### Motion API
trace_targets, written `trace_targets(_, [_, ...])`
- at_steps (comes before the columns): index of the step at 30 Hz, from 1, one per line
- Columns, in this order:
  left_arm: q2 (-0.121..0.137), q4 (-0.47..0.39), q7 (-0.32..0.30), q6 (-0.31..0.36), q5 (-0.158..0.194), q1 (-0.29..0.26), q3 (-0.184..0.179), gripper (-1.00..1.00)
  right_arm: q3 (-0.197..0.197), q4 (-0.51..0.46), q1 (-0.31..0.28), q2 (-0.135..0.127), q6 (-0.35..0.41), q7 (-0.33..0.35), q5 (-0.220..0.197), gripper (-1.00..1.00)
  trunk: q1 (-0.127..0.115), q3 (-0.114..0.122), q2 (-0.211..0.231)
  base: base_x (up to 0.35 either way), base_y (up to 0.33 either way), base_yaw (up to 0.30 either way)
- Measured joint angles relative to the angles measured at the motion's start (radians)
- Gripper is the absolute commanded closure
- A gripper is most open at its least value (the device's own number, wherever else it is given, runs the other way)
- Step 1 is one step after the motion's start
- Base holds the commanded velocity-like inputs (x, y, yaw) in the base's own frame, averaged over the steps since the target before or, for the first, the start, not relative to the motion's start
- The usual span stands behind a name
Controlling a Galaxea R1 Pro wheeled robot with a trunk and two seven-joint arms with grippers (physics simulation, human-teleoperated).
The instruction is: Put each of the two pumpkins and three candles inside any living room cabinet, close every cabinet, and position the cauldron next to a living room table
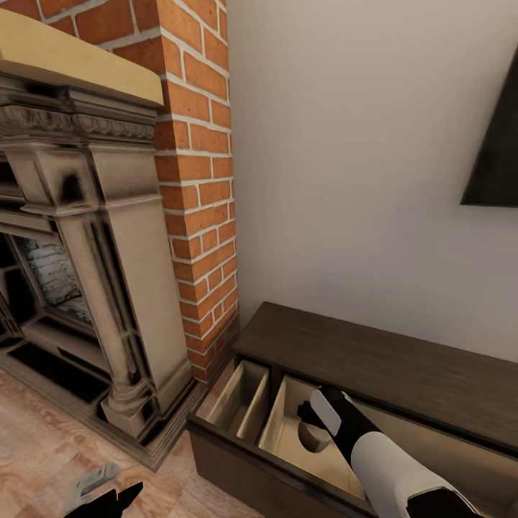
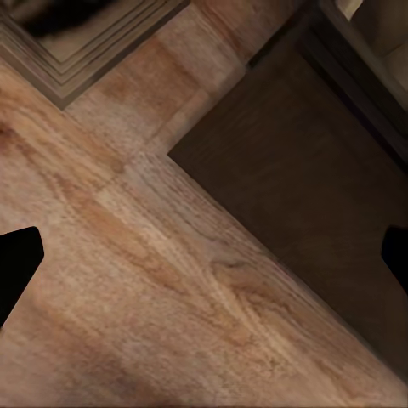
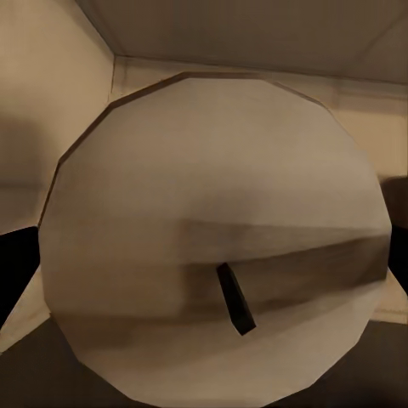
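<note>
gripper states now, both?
Left gripper: open, empty, over the floor.
Right gripper: in the drawer, around a candle; grip cannot be told.

No legible text, labels, brands, numbers or signs on any surface shown.

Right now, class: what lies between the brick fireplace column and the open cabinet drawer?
In the head view, only a bare strip of wood floor separates the brick column from the open drawer.
</note>
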Motion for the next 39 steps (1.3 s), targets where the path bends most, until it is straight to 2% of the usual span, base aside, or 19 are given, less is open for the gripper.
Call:
trace_targets(6, [0.000, 0.000, 0.000, 0.000, 0.000, 0.000, 0.000, -1.00, 0.000, 0.000, 0.000, 0.002, 0.000, 0.001, 0.001, 1.00, 0.000, 0.000, 0.000, 0.025, 0.012, 0.000])
trace_targets(25, [0.001, 0.000, -0.013, 0.000, 0.000, 0.000, 0.000, -1.00, 0.001, 0.002, 0.000, 0.003, -0.001, 0.002, 0.002, 1.00, 0.073, -0.059, -0.133, 0.001, 0.000, 0.000])
trace_targets(29, [0.001, 0.000, -0.013, 0.000, 0.000, 0.000, 0.000, -1.00, 0.001, 0.002, 0.000, 0.003, -0.001, 0.002, 0.002, 1.00, 0.073, -0.060, -0.133, 0.000, 0.000, 0.000])
trace_targets(39, [0.001, 0.000, -0.013, 0.000, 0.000, 0.000, 0.000, -1.00, 0.001, 0.000, -0.009, 0.001, -0.001, 0.002, 0.003, 1.00, 0.108, -0.091, -0.196, 0.000, 0.000, 0.000])
